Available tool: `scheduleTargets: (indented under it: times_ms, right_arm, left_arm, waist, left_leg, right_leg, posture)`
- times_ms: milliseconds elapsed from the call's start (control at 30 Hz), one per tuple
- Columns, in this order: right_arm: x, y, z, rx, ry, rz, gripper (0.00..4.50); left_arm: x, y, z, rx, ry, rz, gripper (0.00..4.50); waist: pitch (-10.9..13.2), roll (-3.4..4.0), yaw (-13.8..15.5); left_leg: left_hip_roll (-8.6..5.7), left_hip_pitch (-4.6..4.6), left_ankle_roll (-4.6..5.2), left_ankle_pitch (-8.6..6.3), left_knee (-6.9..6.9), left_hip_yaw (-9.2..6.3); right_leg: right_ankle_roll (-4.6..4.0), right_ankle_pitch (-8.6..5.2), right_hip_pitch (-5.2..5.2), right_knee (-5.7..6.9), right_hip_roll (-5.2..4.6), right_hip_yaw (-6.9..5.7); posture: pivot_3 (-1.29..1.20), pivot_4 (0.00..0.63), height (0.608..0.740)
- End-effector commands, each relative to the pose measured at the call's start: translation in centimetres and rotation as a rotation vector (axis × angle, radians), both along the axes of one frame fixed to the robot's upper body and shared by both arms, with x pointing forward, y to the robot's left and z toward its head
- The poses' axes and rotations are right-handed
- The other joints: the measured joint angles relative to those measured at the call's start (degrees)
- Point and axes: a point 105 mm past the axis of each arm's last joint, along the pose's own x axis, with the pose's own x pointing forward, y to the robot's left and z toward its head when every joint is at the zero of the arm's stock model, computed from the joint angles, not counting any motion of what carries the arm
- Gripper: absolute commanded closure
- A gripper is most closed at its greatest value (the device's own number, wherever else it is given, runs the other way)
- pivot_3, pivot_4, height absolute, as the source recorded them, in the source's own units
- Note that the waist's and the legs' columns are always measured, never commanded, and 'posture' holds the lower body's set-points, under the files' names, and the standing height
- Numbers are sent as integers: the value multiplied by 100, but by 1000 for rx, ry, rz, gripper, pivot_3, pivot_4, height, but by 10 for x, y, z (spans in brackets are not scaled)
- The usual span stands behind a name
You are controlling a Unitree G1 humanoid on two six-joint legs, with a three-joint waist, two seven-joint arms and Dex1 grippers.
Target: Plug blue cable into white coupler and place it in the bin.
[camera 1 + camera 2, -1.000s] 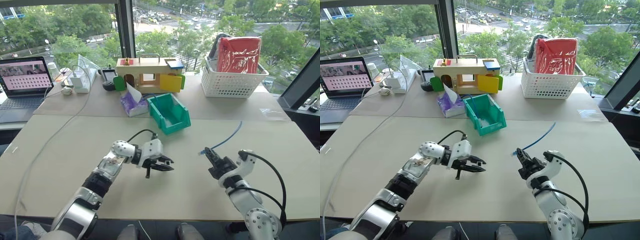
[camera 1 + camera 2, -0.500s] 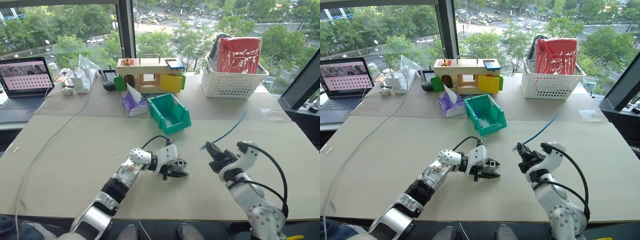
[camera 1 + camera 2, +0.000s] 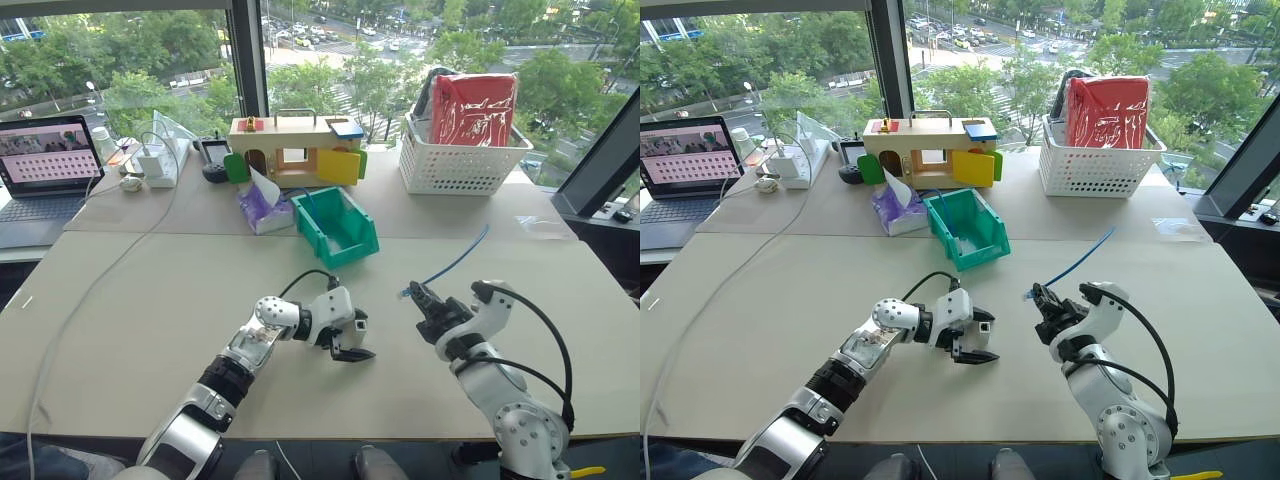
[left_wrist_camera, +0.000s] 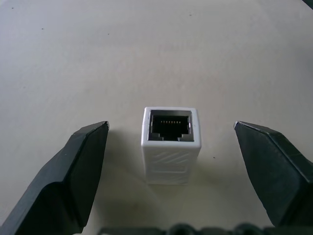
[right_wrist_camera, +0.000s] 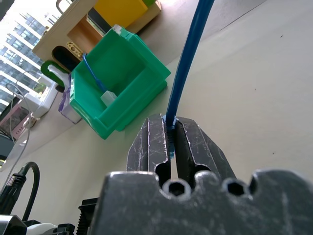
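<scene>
Tabletop: white coupler (image 4: pixel 170 145) carries raised diagonal stripes, no readable lettering.

Silver arms, black cabled end effectors

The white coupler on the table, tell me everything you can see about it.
The white coupler is a small boxy block of white plastic with faint diagonal ridges moulded into its side face. One end shows a dark socket opening with a row of fine contacts inside. It stands upright on the beige table, between the left gripper's open black fingers, touching neither. Nothing is plugged into the visible socket.
</scene>
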Motion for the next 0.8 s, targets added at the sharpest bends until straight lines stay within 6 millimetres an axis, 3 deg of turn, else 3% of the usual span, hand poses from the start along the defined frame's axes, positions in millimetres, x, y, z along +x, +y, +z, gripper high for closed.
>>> scheduleTargets:
  times_ms: [33,200,233,400,533,800]
  right_arm:
    - [-1,2,8,4,-33,14,4500]
    - [0,2,7,-2,-31,16,4500]
    - [0,1,6,-12,-22,16,4500]
    - [-4,0,-8,-99,60,33,4500]
    - [-9,6,-8,-64,79,70,4500]
    - [-14,18,-6,18,95,122,4500]
  left_arm:
    - [3,12,-5,41,25,41,1912]
    - [2,16,-7,53,44,39,3684]
    - [2,15,-7,53,45,34,3843]
    - [-7,5,-5,118,67,-14,3837]
    - [-10,0,-3,221,72,-8,3837]
    - [-17,-9,1,244,110,13,3837]
  waist:
    - [0,0,-5]
    - [-1,1,-9]
    - [-1,1,-7]
    - [-1,1,1]
    - [-1,1,5]
    - [-1,1,24]
  left_leg:
    - [1,1,0,0,0,0]
    - [2,4,0,0,0,0]
    - [2,3,0,0,0,0]
    - [1,2,0,0,0,0]
    - [0,1,0,0,0,0]
    - [0,1,0,0,0,-2]
  right_leg:
    - [0,0,0,1,1,0]
    - [0,0,1,2,2,0]
    - [0,0,1,2,2,0]
    - [-3,1,1,1,1,0]
    - [-3,0,1,1,1,0]
    - [6,-5,3,-1,0,-1]
  posture:
    - [0,150,729]
    - [0,150,729]
    - [0,150,729]
    - [0,150,729]
    - [0,150,729]
    - [0,150,729]
